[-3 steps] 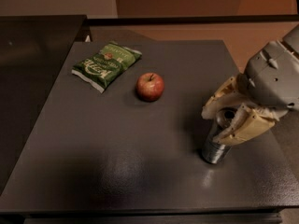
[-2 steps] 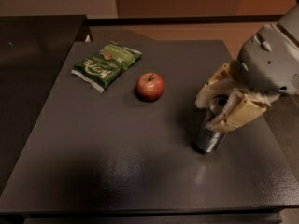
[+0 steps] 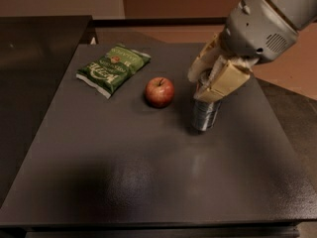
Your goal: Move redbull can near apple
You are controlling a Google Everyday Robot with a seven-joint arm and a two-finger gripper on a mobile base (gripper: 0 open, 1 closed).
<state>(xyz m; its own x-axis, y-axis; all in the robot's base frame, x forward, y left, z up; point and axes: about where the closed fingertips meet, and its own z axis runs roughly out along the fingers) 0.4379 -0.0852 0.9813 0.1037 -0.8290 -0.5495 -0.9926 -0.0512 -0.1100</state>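
The gripper [image 3: 204, 85] hangs over the right-centre of the table [image 3: 148, 182], its two fingers clasping the top of the upright can [image 3: 205, 115]. The arm [image 3: 262, 24] slants in from the upper right and blocks that approach. A narrow open gap lies between the can and the apple [image 3: 159, 91], which stands just left of it. Farther left and back, the bag [image 3: 113, 68] lies flat, near the apple but apart from it, with a bare strip between them. The front half of the table is bare, as are the left side in front of the bag and the strip right of the can.
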